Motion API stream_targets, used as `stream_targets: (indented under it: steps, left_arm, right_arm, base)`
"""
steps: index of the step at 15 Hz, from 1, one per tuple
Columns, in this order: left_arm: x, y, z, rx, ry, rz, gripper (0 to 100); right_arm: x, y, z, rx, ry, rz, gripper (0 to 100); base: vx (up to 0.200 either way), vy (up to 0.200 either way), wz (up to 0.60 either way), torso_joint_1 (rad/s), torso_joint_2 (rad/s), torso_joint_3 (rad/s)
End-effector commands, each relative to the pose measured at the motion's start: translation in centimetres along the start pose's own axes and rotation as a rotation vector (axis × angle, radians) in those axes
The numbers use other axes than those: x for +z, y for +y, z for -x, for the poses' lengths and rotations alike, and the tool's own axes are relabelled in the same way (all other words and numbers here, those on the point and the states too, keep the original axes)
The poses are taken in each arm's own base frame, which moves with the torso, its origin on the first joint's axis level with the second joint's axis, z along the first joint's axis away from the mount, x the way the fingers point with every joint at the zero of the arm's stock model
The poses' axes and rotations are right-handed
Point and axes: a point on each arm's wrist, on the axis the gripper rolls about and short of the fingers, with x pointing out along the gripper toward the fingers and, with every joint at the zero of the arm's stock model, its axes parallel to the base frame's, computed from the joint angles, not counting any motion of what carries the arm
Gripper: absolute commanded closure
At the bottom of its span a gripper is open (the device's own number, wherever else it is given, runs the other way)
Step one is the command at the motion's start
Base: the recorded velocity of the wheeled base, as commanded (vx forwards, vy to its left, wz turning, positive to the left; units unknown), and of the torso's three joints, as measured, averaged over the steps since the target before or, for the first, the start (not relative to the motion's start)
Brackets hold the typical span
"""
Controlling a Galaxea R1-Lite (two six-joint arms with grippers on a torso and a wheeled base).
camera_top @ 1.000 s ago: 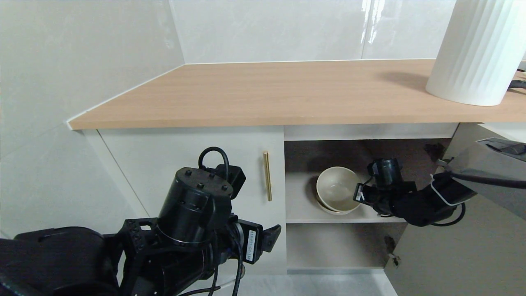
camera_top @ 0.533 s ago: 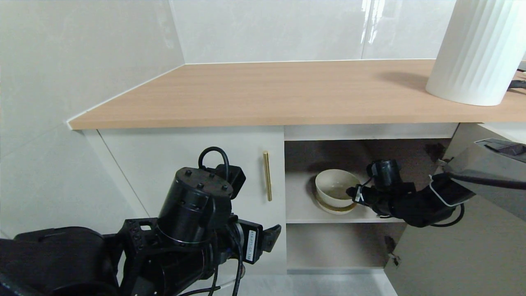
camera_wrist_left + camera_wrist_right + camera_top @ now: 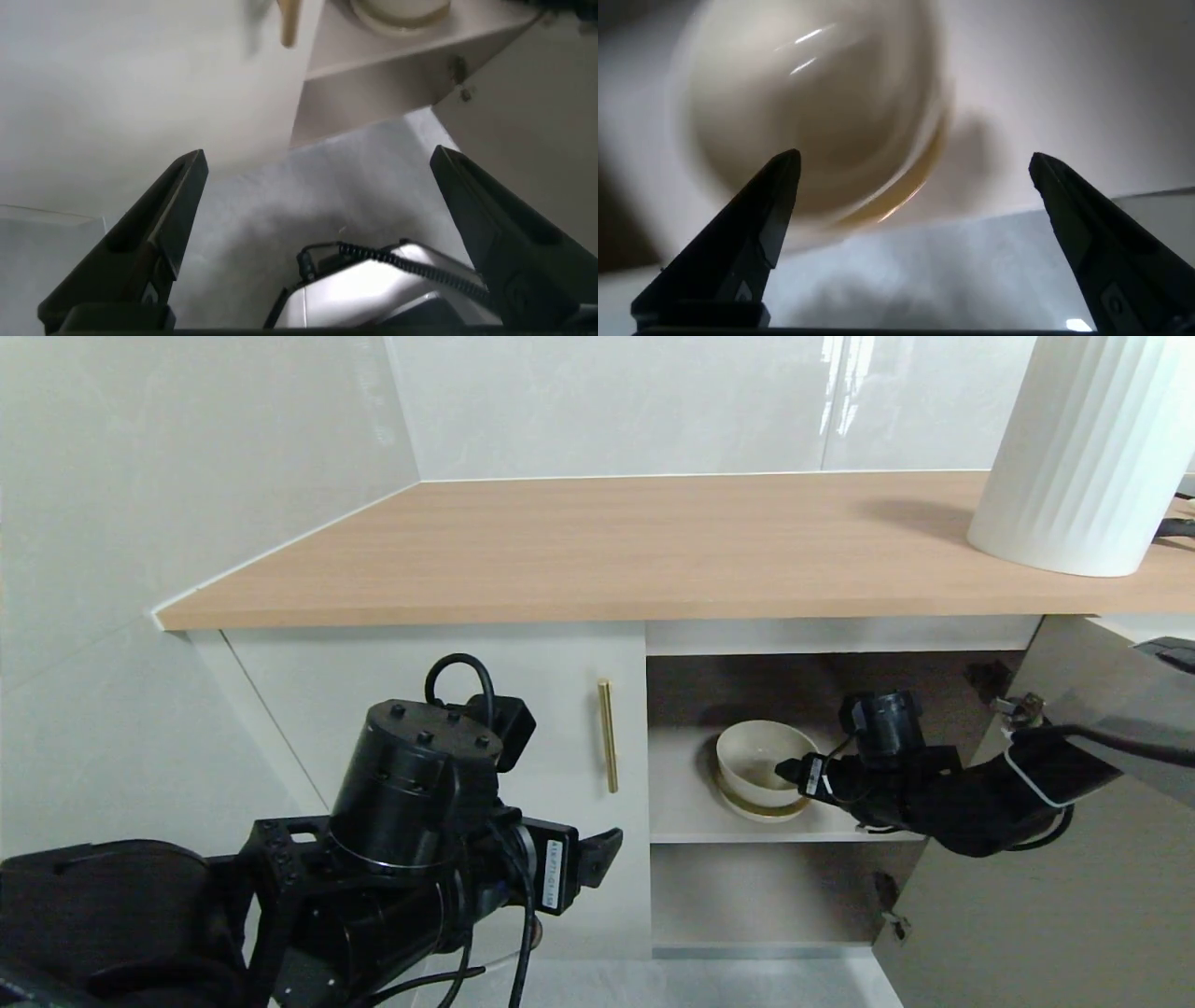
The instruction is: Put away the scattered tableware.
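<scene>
Sitting upright on a gold-rimmed plate (image 3: 747,810) near the cabinet shelf's (image 3: 677,793) left edge, the cream ceramic bowl (image 3: 758,756) is stacking compactly. The right gripper (image 3: 792,772) is hovering beside its rim, jaws spread, likely leaving it free. The left gripper (image 3: 597,854) is hanging low, also spread.

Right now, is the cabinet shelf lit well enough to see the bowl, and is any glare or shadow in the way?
Head view: the bowl on the upper shelf is well lit, though the cabinet's back lies in shadow; glare streaks the wall tiles, and the white ribbed container shades the countertop. Right wrist view: bright highlights on the bowl, its shadow falling on the shelf.
</scene>
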Motion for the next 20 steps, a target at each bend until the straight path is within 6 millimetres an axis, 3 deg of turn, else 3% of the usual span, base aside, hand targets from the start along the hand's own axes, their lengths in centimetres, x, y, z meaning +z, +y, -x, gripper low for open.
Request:
stream_targets:
  steps: [1,3,5,9,13,16,20]
  left_arm:
    - [-0.1,1.1,1.6,0.007,-0.021,0.012,0]
    - [-0.5,2.2,3.0,0.021,-0.034,0.019,0]
    - [-0.8,4.1,4.1,0.069,-0.051,0.008,0]
    - [-1.7,6.3,5.1,0.133,-0.050,0.007,0]
    - [-1.6,6.6,5.7,0.138,-0.068,0.004,0]
    - [-1.8,6.6,5.4,0.143,-0.055,-0.005,0]
    - [-1.9,6.6,5.4,0.145,-0.049,-0.007,0]
  right_arm:
    - [0.5,1.7,6.2,0.115,0.035,0.040,0]
    - [1.5,2.2,11.4,0.170,0.057,0.056,0]
    - [1.4,1.6,15.2,0.178,0.083,0.071,0]
    - [0.3,-0.5,20.4,0.190,0.082,0.109,0]
    - [-0.4,-0.7,21.1,0.200,0.110,0.137,0]
    - [-1.1,-0.2,20.4,0.198,0.145,0.162,0]
    - [-1.2,0.0,20.5,0.203,0.143,0.171,0]
  base:
    - [0.000,0.000,0.00,0.000,0.00,0.000]
    - [0.000,0.000,0.00,0.000,0.00,0.000]
    - [0.000,0.000,0.00,0.000,0.00,0.000]
    - [0.000,0.000,0.00,0.000,0.00,0.000]
    - [0.000,0.000,0.00,0.000,0.00,0.000]
    - [0.000,0.000,0.00,0.000,0.00,0.000]
    - [-0.200,0.000,0.00,0.005,0.00,0.002]
